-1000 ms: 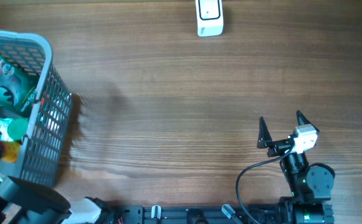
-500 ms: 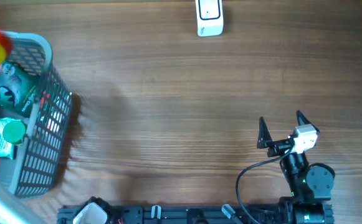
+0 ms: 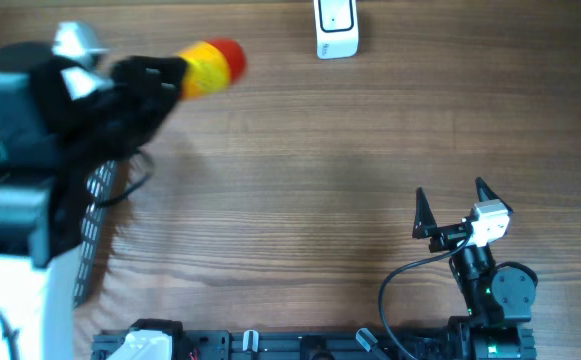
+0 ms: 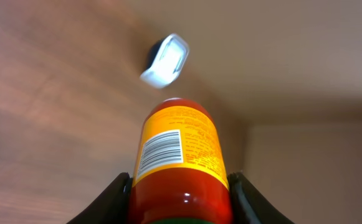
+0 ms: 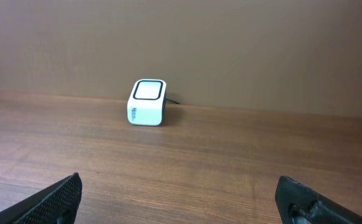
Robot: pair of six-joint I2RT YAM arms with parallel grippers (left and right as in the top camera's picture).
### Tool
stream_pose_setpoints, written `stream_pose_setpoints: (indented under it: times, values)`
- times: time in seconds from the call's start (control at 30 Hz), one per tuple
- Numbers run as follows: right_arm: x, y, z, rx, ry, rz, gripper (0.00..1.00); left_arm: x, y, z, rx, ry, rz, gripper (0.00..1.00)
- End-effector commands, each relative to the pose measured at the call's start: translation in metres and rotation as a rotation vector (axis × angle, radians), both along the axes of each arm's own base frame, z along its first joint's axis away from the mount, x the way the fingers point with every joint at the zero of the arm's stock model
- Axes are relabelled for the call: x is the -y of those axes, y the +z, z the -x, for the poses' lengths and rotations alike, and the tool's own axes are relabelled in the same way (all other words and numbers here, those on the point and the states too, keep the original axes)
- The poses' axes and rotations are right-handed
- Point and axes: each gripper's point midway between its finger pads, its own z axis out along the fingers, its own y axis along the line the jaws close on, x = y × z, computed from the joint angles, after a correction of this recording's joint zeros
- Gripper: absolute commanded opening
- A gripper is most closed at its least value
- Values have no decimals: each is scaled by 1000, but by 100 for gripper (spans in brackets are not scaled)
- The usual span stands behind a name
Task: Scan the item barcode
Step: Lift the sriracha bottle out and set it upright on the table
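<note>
Left gripper (image 4: 179,208) had risen from the basket up and rightward toward the frame's top, pinching the stiff, probably slippery bottle (image 4: 179,155) around its body.

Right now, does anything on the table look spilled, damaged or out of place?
Nothing stands out. The left gripper holds the yellow and red bottle, its barcode label intact, and the table shows no spill. The scanner sits flat near the far edge. The basket is mostly hidden behind the left arm, so I cannot judge it.
</note>
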Motion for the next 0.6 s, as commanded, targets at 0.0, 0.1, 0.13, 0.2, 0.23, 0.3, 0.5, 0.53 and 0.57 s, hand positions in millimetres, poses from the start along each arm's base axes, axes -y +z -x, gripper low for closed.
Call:
stream_pose_setpoints:
  times: [0.0,0.1,0.13,0.2,0.23,0.3,0.5,0.53,0.57]
  values:
    - [2,1,0,5,-11,12,100,20,-47,-13,-89,-36,-274,32]
    - [2,1,0,5,-11,12,100,40,-91,-18,-193,-103,-430,32]
    - [2,1,0,5,-11,12,100,48,-104,-19,-222,-135,-467,32]
    - [2,1,0,5,-11,12,100,71,-136,-23,-281,-228,-532,32]
    - [2,1,0,5,-11,12,100,79,-147,-24,-303,-250,-545,32]
    - [2,1,0,5,-11,12,100,96,-173,-28,-349,-291,-575,32]
    - [2,1,0,5,-11,12,100,123,-232,-29,-461,-369,-640,35]
    - [2,1,0,5,-11,11,100,126,-242,-28,-485,-380,-654,35]
    - [2,1,0,5,-11,12,100,128,-247,-28,-494,-385,-660,35]
